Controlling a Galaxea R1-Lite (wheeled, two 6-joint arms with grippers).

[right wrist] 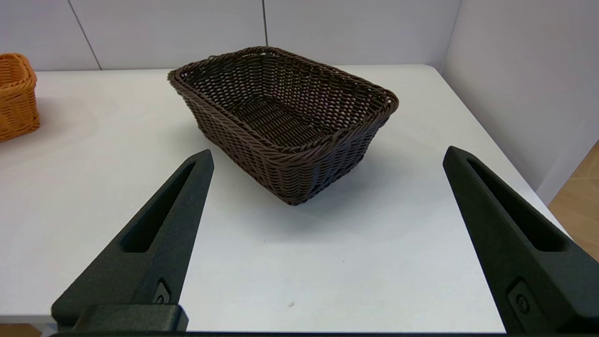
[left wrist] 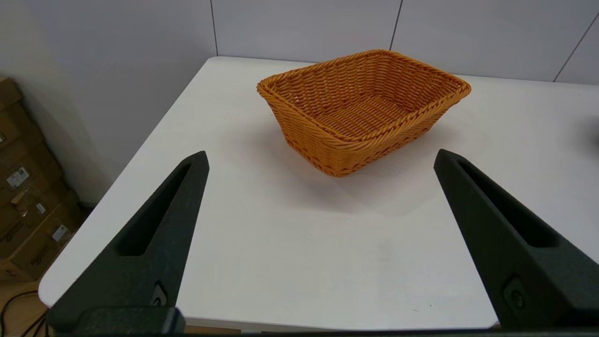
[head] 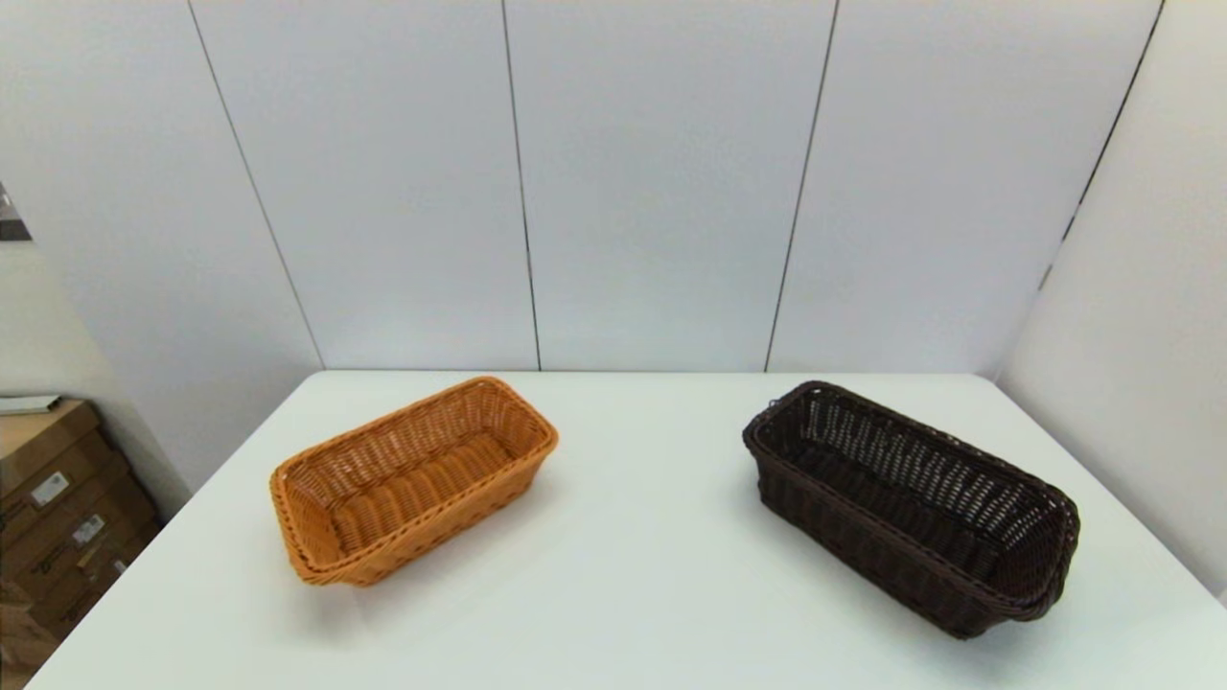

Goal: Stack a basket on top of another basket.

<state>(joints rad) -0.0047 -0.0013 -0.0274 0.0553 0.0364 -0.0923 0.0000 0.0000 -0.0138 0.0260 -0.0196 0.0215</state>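
White table is carrying the dark basket well apart from the orange basket, both looking light and stiff, while the right gripper and left gripper are waiting wide open short of them, the braided rim probably offering the best hold.

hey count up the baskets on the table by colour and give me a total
Orange-tan basket: 1
Dark brown basket: 1
Total: 2, both upright on the white table, set apart, orange-tan toward the robot's left, dark brown toward its right.
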